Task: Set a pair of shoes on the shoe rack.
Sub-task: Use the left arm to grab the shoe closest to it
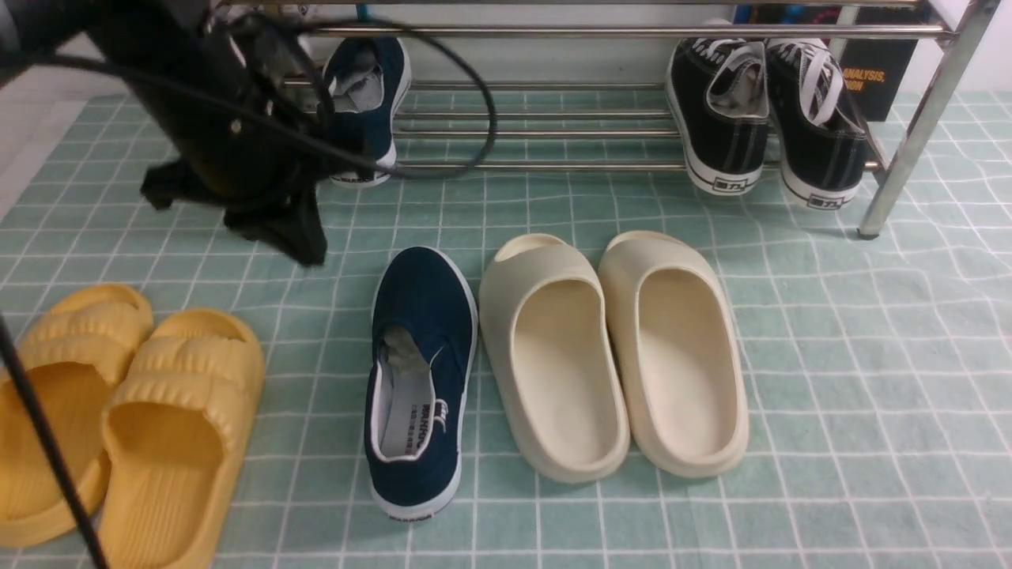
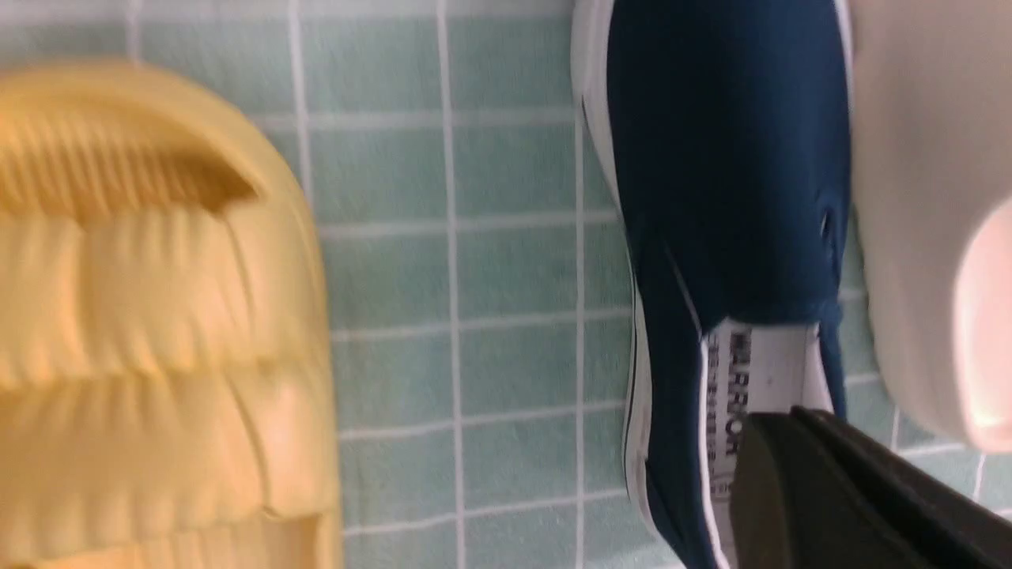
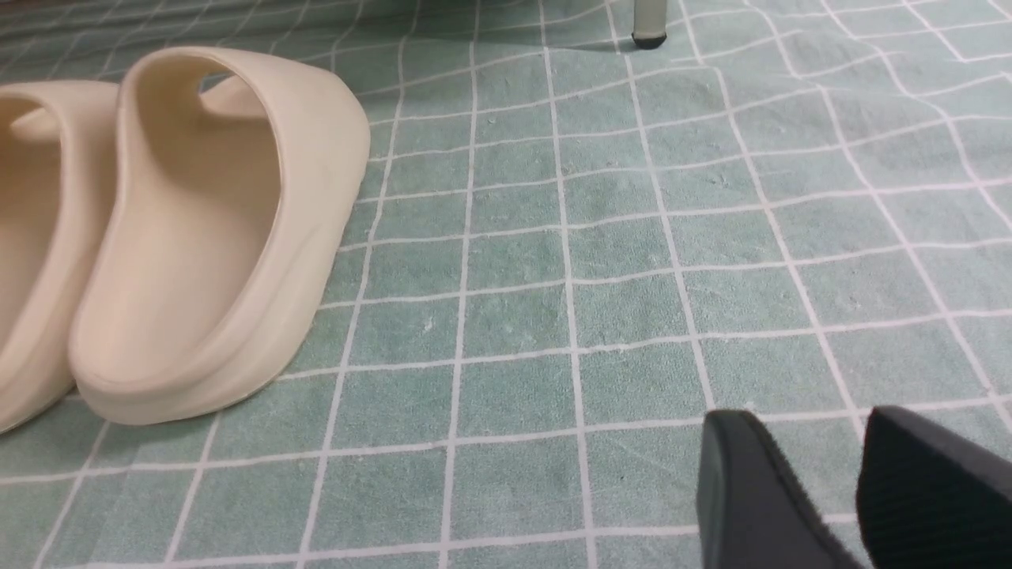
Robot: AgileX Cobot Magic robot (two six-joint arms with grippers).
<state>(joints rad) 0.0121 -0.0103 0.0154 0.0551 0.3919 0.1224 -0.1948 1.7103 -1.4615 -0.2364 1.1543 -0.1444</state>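
Navy shoe on rack (image 1: pixel 368 103): is sitting at the left end of the shoe rack (image 1: pixel 553 32), across its lower rails, partly hidden behind the left arm.
Navy shoe on floor (image 1: pixel 423 371): is lying flat on the checked mat (image 1: pixel 870 395), toe toward the rack, just beside the cream slippers (image 1: pixel 613 356); nothing is gripping it.
Left gripper (image 1: pixel 304 241): is hanging over the mat between the rack's left end and the floor shoe; only one finger is showing in its wrist view, but the jaws are together.
Right gripper (image 3: pixel 810 423): is hovering low over bare mat with its fingers slightly apart and nothing between them, well clear of the navy pair.
Other footwear: black sneakers (image 1: pixel 763 111) are occupying the rack's right end; yellow slippers (image 1: pixel 118 419) are lying at the robot's left.
Progress: judging by the layout, the task is standing about halfway, one shoe racked, its mate waiting to be grasped, lifted and set alongside.
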